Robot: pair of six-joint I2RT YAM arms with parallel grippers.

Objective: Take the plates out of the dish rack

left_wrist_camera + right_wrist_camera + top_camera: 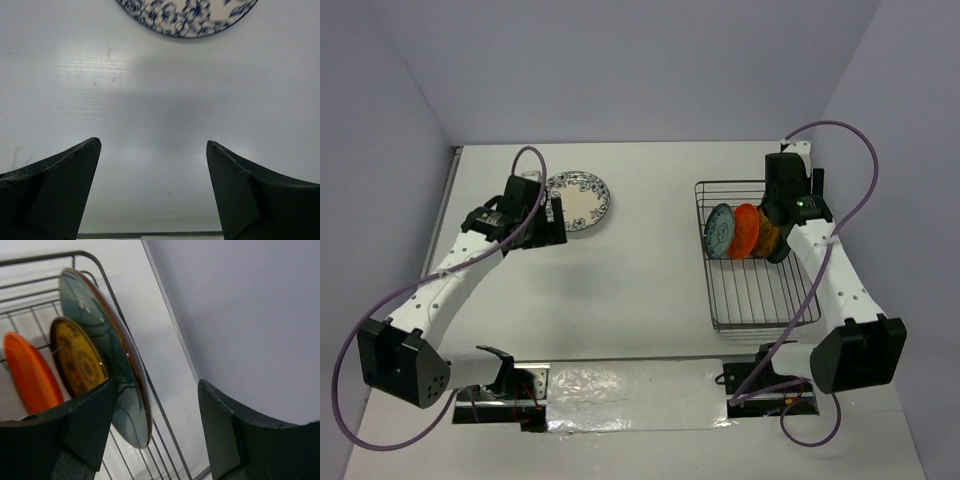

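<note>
no readable text, labels, numbers or signs anywhere

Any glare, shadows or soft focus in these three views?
Top external: even light, glare only on the shiny strip at the near edge. Left wrist: broad sheen and a soft shadow on the table; floral plate rim sharp. Right wrist: gripper fingers nearly black, teal plate clear.
</note>
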